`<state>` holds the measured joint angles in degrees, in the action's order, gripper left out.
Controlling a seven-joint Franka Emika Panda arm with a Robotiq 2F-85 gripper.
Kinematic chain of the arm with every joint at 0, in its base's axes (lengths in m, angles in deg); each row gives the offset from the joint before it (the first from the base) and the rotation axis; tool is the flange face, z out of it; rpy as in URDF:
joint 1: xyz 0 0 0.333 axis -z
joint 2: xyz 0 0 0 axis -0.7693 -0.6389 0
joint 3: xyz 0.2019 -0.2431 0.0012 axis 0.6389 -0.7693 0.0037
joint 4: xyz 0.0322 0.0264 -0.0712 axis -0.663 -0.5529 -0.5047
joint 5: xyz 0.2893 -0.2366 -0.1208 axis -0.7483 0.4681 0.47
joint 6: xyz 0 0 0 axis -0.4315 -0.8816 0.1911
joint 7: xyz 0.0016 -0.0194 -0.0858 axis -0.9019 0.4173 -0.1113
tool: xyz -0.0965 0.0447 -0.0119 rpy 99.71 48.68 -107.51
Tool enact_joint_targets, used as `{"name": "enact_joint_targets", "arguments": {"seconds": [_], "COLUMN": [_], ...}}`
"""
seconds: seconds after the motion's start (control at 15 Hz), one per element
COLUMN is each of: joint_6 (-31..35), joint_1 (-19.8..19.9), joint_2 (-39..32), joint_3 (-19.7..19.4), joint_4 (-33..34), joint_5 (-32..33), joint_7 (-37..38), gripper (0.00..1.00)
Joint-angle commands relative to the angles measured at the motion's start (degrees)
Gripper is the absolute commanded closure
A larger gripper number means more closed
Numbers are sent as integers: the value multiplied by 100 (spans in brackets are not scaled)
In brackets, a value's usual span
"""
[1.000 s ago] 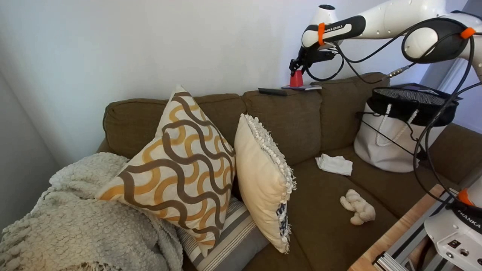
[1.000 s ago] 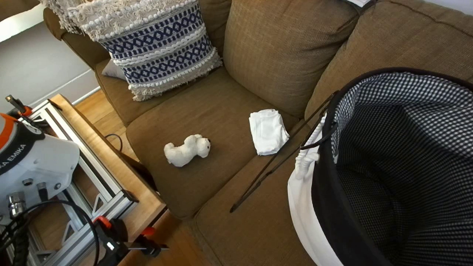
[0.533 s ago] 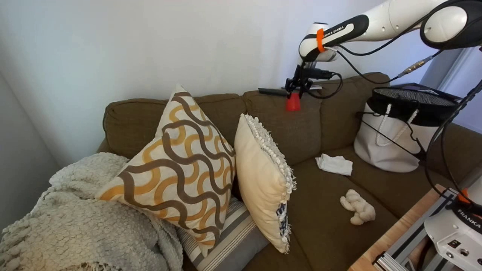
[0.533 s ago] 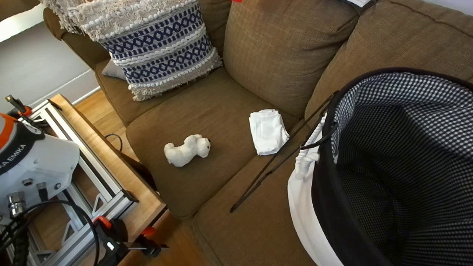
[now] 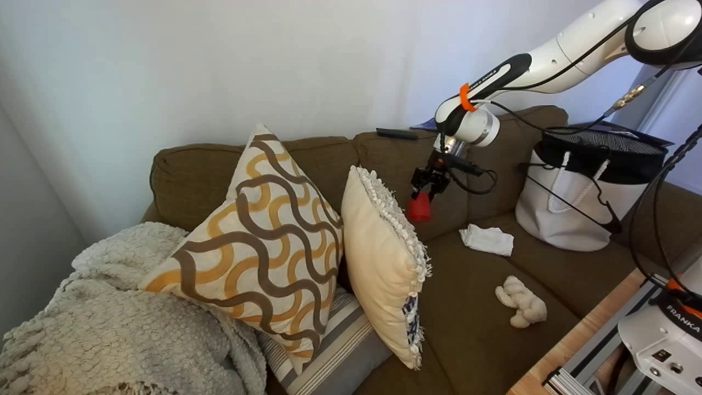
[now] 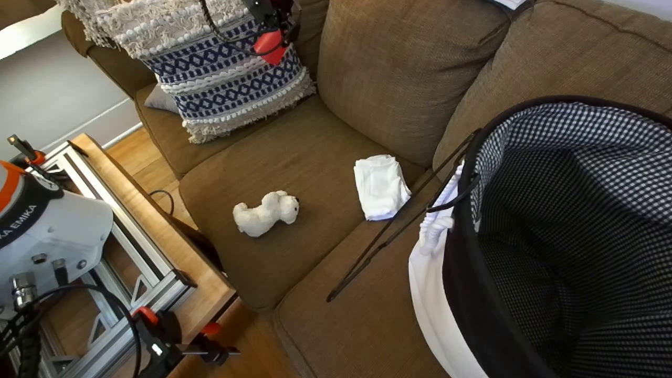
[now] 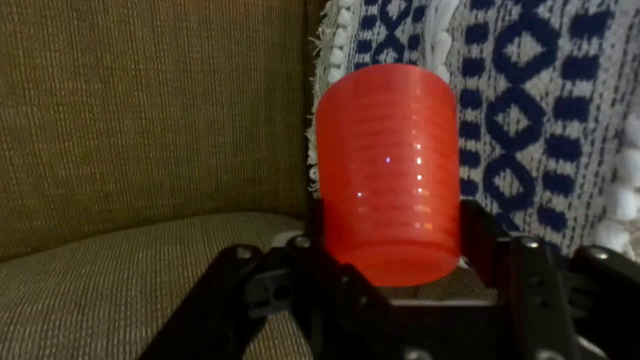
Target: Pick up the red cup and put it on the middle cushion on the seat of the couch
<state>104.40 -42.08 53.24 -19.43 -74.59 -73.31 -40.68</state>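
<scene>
Red cup [image 7: 387, 160]: glossy, slightly translucent, tapered, with faint rings around the wall. Gripper [image 7: 394, 230]: spread only to cup width, clamped on the cup near the narrower end, with fingers [image 7: 482, 237] against opposite sides. Oriented wide end down, away from the gripper, with long axis steep and slightly tilted. Held in mid-air above the couch seat [image 5: 460, 299], near the fringed pillow [image 6: 220, 89].
</scene>
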Motion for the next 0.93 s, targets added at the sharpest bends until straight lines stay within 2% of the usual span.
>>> {"name": "enact_joint_targets", "arguments": {"seconds": [0.0,0.27,0.33,0.4,0.53,0.6,0.73,0.87], "joint_6": [-2,-5,45,382,839,1302,2245,3223], "joint_1": [7,44,-87,-371,-563,-716,-823,-1544], "joint_2": [7,91,76,109,129,247,204,23], "joint_3": [-1,19,-79,-331,-473,-560,-453,-976], "joint_4": [-51,-67,-64,-268,-687,-1149,-1777,-2053], "joint_5": [-50,-82,52,312,408,454,295,123], "joint_7": [-58,-86,95,492,814,1018,1186,1442], "gripper": [33,33,58,58,58,58,58,58]}}
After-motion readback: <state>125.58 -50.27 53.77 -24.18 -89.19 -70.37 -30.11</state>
